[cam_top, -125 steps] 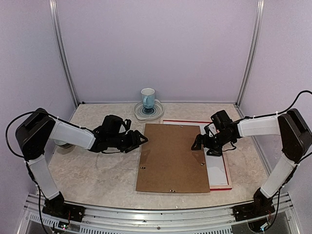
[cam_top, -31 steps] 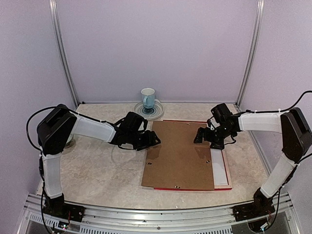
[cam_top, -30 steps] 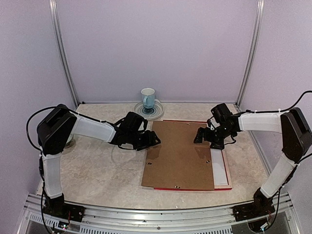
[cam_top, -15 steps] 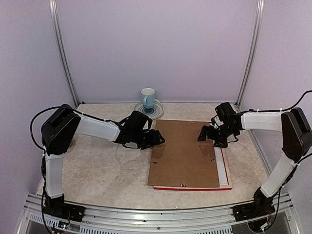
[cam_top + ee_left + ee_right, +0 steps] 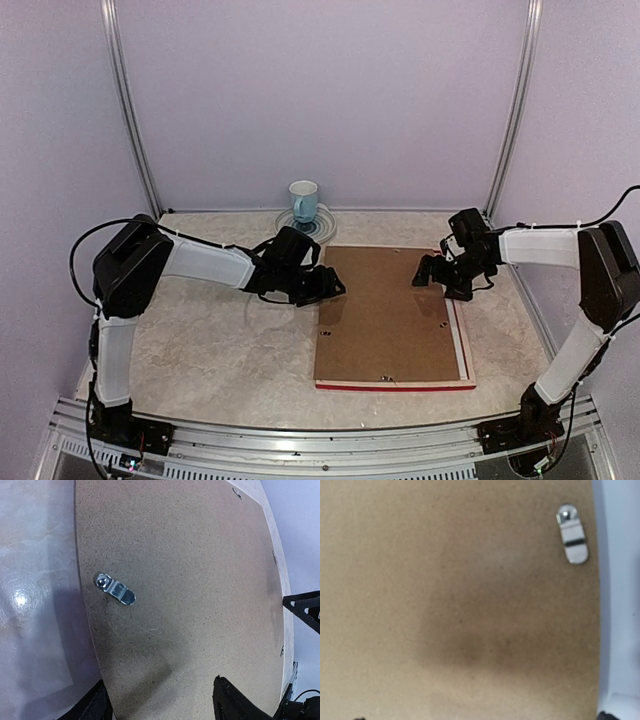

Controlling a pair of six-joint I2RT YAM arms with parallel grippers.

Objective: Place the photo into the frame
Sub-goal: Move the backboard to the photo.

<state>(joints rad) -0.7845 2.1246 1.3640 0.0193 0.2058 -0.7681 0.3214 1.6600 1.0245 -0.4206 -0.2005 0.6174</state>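
Note:
A plain brown backing board (image 5: 390, 315) lies flat over the frame (image 5: 395, 386), of which a narrow red strip shows along the near edge and part of the right side shows too. The photo is hidden. A white strip (image 5: 462, 345) peeks out along the board's right side; I cannot tell what sheet it is. My left gripper (image 5: 335, 290) is open and low at the board's left edge, one finger (image 5: 97, 705) over the table and the other (image 5: 235, 700) over the board (image 5: 190, 580). My right gripper (image 5: 430, 275) is open just above the board's far right part (image 5: 460, 605).
A blue and white mug (image 5: 303, 200) stands on a plate (image 5: 322, 236) at the back, just behind my left gripper. Small metal turn clips (image 5: 115, 590) (image 5: 572, 540) sit on the board. Purple walls and metal posts close in the marbled table (image 5: 200, 340).
The brown board has slid to the right over the frame, covering most of the white strip. Both grippers moved right with it; both stayed open.

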